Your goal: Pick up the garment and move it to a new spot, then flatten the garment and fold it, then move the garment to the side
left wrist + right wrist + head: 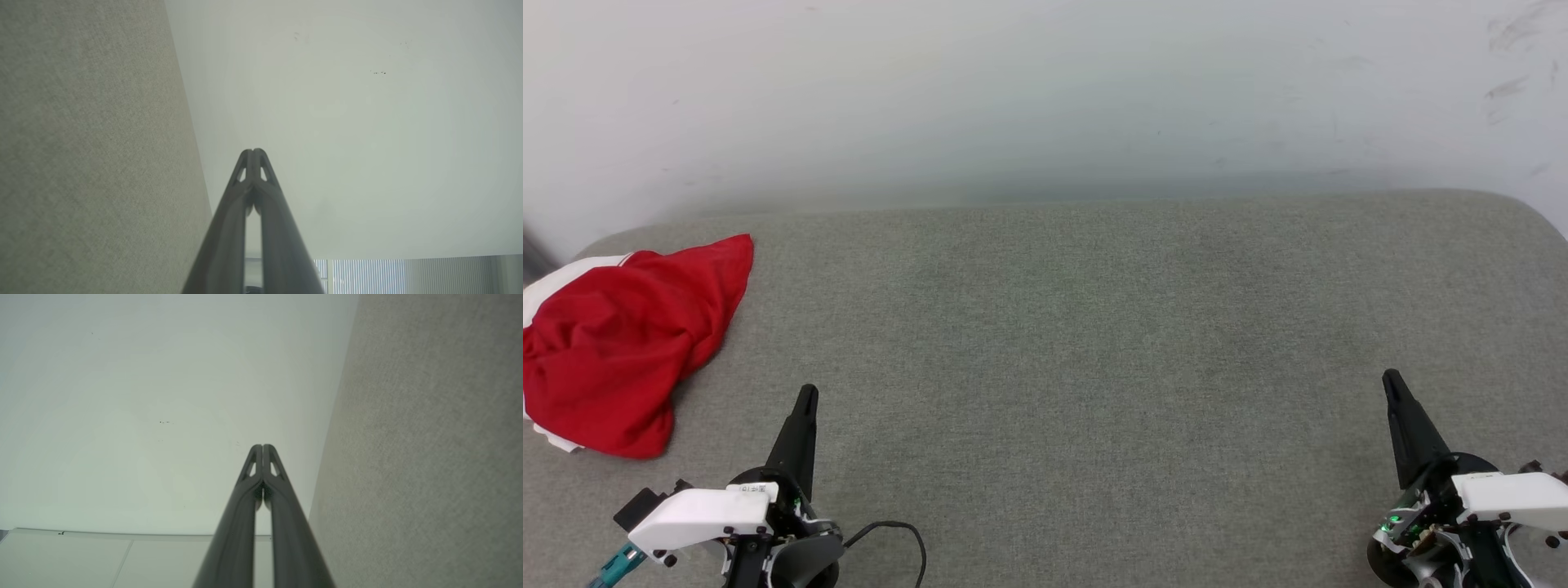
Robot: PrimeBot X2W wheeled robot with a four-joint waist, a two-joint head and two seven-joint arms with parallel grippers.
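Note:
The garment (629,343), a red T-shirt with white sleeve parts showing at its left edge, lies crumpled in a heap at the far left of the grey fabric surface (1078,343). My left gripper (805,394) sits at the lower left, a little to the right of the heap and apart from it, its tips pressed together and empty. In the left wrist view that gripper (253,152) is shut in front of a pale wall. My right gripper (1390,379) rests at the lower right, far from the garment; the right wrist view shows it (262,447) shut on nothing.
A pale wall (1045,90) rises right behind the surface. The surface's rounded corners curve away at the back left and back right. A black cable (907,535) loops beside my left wrist. White panels appear low in the right wrist view.

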